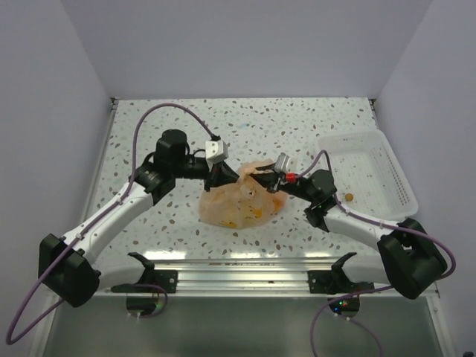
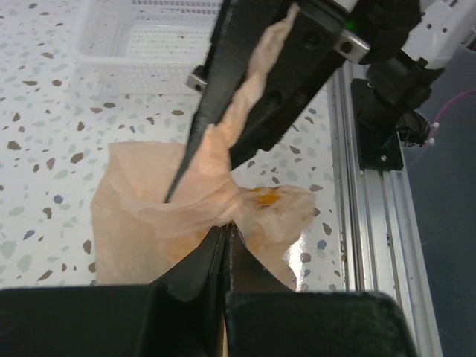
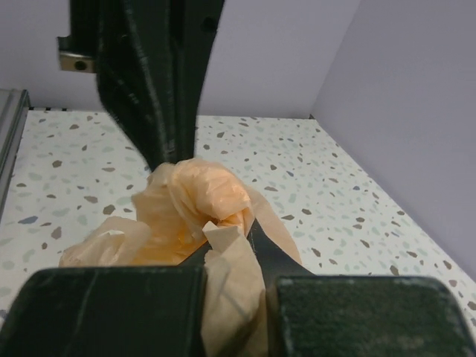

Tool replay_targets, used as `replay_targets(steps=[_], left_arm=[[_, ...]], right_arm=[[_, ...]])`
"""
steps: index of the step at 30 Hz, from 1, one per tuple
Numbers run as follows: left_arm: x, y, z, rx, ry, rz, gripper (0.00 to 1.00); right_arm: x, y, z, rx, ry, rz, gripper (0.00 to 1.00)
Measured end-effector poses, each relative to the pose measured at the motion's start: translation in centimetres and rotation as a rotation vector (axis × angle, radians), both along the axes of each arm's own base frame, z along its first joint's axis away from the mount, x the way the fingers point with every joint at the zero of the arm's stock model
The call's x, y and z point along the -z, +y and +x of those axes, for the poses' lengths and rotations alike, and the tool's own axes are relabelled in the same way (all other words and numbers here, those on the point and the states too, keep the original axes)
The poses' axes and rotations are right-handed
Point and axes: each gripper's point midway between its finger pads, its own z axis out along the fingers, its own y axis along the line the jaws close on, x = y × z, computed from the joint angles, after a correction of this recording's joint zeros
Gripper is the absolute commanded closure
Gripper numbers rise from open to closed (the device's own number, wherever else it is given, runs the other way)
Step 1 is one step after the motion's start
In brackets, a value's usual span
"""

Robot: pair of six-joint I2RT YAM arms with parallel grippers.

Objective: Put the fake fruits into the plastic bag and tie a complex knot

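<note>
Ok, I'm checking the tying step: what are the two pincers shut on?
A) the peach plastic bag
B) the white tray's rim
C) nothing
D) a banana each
A: the left pincer and right pincer each pinch twisted film of the plastic bag, well clear of the white tray.

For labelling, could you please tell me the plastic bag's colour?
The plastic bag is peach-orange; left wrist shows best.

arms: white links, black joints | cables: purple | fingers: black
</note>
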Motion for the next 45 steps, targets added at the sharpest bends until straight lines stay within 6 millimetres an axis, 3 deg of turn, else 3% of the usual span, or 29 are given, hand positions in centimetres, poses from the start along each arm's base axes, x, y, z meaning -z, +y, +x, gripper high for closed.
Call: replay_targets(steps=[6,10,13,15,17,22,24,25,28,30,31,34,35,41,45], left_arm=[[2.3,-0.8,-4.2,0.112,-0.001,0.057,1.0],[4.2,-0.6,-4.1,0.076,0.033,0.101,1.0],[4.4,-0.3,-3.5,0.047,0.029,0.11,1.0],[3.9,0.1,-3.4,0.031,0.02,0.095,0.98],[2.8,1.1,-3.5,-0.004,0.001,0.067,0.83],[-3.4,2.1,-3.4,-0.061,-0.118,-0.02,0.59],[-5.4,2.0,-3.1,-0.064,-0.182,-0.039,0.55],[-5.7,2.0,-2.9,-0.061,-0.202,-0.036,0.53],[-3.8,1.8,-2.5,-0.027,-0.208,0.018,0.52],[-1.3,1.4,-2.0,-0.001,-0.176,0.067,0.58],[0.3,1.4,-1.9,0.012,-0.15,0.096,0.71],[3.9,1.3,-2.3,0.048,-0.1,0.162,0.95],[4.6,1.2,-2.7,0.062,-0.091,0.177,0.99],[5.5,0.6,-4.7,0.136,-0.153,0.207,1.0],[6.5,0.2,-7.5,0.196,-0.215,0.23,1.0]], right_arm=[[-0.4,0.1,0.6,0.02,-0.057,0.017,1.0],[-1.1,0.1,0.1,0.004,-0.081,0.042,1.0],[-1.0,0.0,-0.7,-0.019,-0.09,0.045,1.0],[-0.7,-0.2,-1.5,-0.035,-0.117,0.037,1.0],[-0.2,-0.5,-2.3,-0.05,-0.152,0.017,1.0],[0.6,-0.6,-3.1,-0.076,-0.265,-0.035,1.0],[0.6,-0.6,-3.2,-0.076,-0.299,-0.045,1.0],[0.6,-0.5,-3.1,-0.076,-0.317,-0.049,1.0],[0.7,-0.5,-2.9,-0.072,-0.356,-0.059,1.0],[0.6,-0.4,-2.9,-0.066,-0.397,-0.065,1.0],[0.6,-0.3,-2.9,-0.065,-0.421,-0.069,1.0],[1.1,-0.2,-3.1,-0.065,-0.485,-0.091,1.0],[1.5,-0.2,-3.2,-0.066,-0.501,-0.103,1.0],[4.3,-0.1,-3.2,-0.074,-0.546,-0.169,1.0],[5.2,0.0,-3.1,-0.071,-0.561,-0.193,1.0]])
